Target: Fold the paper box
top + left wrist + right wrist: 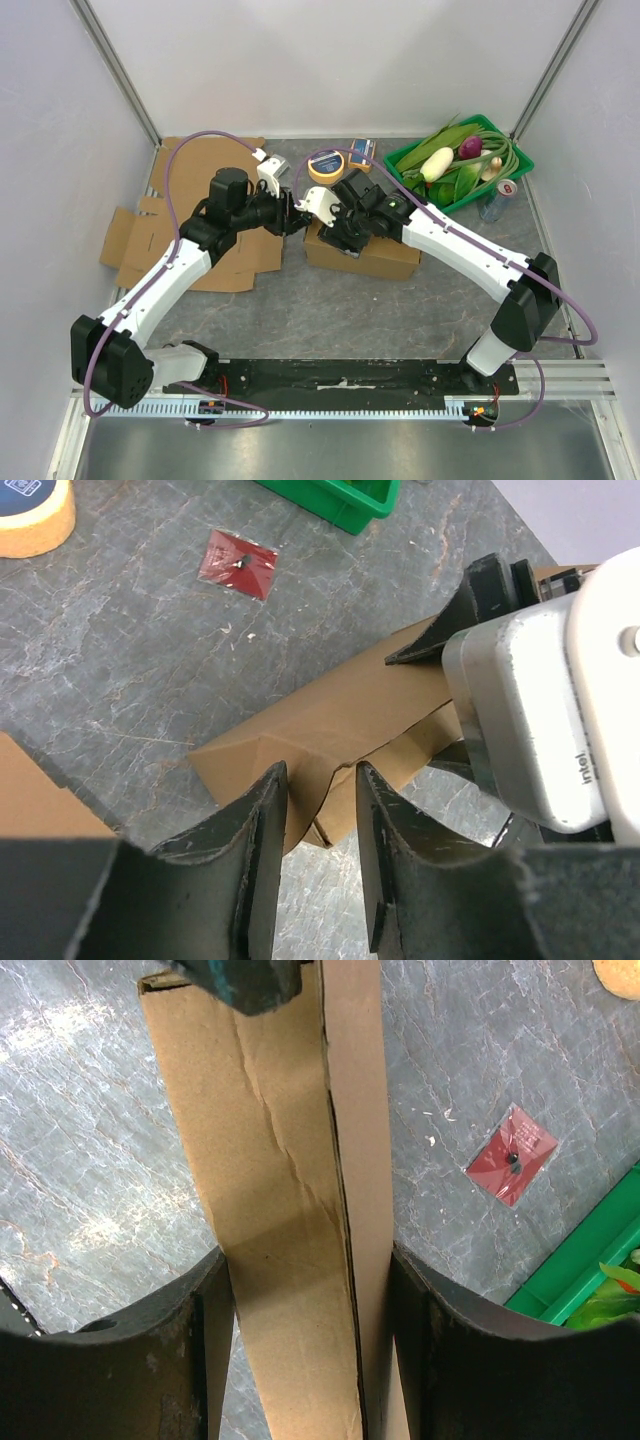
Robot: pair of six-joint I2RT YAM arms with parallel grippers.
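Left gripper (315, 810) is straddling the box's (330, 705) near corner, jaws parted; right gripper (420, 715) is clasping it ahead-right; red packet (238, 563) is lying ahead-left.

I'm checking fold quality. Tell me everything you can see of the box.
The box is plain brown cardboard, long and low, held up above the table. Its top flaps meet along a lengthwise seam, one lightly creased. The right gripper clasps its long sides; the left gripper, jaws apart, stands at one end by an end flap.
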